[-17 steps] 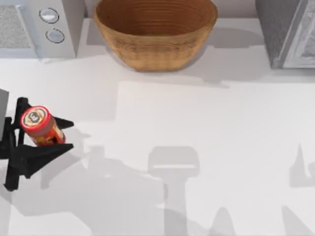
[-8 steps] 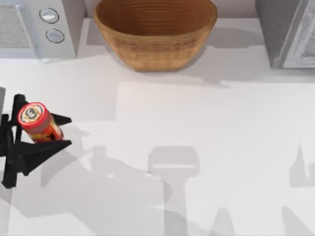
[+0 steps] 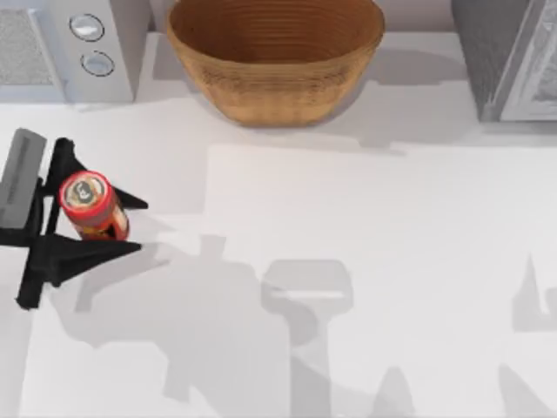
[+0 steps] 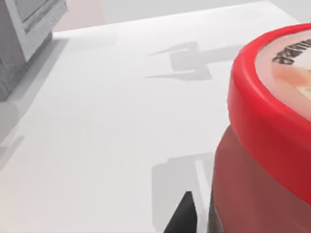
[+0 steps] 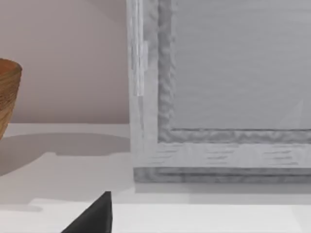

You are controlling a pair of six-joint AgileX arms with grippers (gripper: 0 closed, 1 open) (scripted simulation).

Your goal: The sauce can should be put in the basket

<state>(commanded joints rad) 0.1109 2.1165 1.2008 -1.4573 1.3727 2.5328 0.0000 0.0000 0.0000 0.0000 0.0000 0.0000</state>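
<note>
The sauce can (image 3: 90, 205), red with a round printed top, sits between the black fingers of my left gripper (image 3: 130, 225) at the table's left side, and the gripper is shut on it. In the left wrist view the can's red rim (image 4: 262, 126) looms close, with one dark fingertip (image 4: 182, 218) beside it. The basket (image 3: 275, 91), a large tan woven bowl, stands at the back middle, well away from the can; its edge (image 5: 8, 97) also shows in the right wrist view. One dark fingertip (image 5: 95, 218) of my right gripper shows in that same view.
A grey appliance with two round knobs (image 3: 87, 48) stands at the back left, beside the basket. A grey box-like appliance (image 3: 509, 57) fills the back right corner and appears close up as a grey panel (image 5: 233, 87). White tabletop (image 3: 348, 244) lies between can and basket.
My left gripper, still holding the can, first drifted slightly left, then moved right and a little toward the back. More of its wrist now shows.
</note>
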